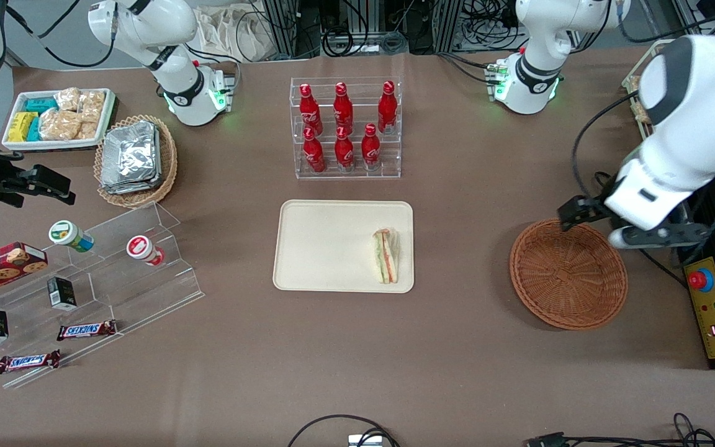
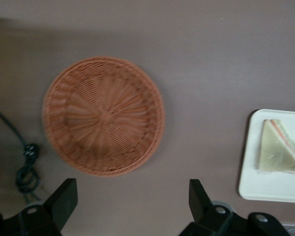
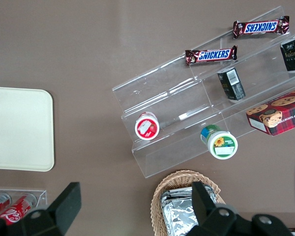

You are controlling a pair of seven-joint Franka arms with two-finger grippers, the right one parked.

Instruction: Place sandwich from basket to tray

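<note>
The sandwich (image 1: 386, 256), a white wedge with orange and green layers, lies on the cream tray (image 1: 326, 245) near the tray edge that faces the basket. In the left wrist view the sandwich (image 2: 278, 153) rests flat on the tray (image 2: 270, 189). The round reddish-brown basket (image 1: 568, 273) (image 2: 104, 115) holds nothing. My left gripper (image 1: 596, 226) (image 2: 132, 201) hovers over the basket's rim farthest from the front camera. It is open, and only bare table shows between its fingers.
A clear rack of red bottles (image 1: 345, 127) stands farther from the front camera than the tray. A yellow control box (image 1: 711, 304) with a red button sits beside the basket. A stepped acrylic shelf (image 1: 84, 279), an oval foil-pack basket (image 1: 137, 158) and a white snack tray (image 1: 59, 118) lie toward the parked arm's end.
</note>
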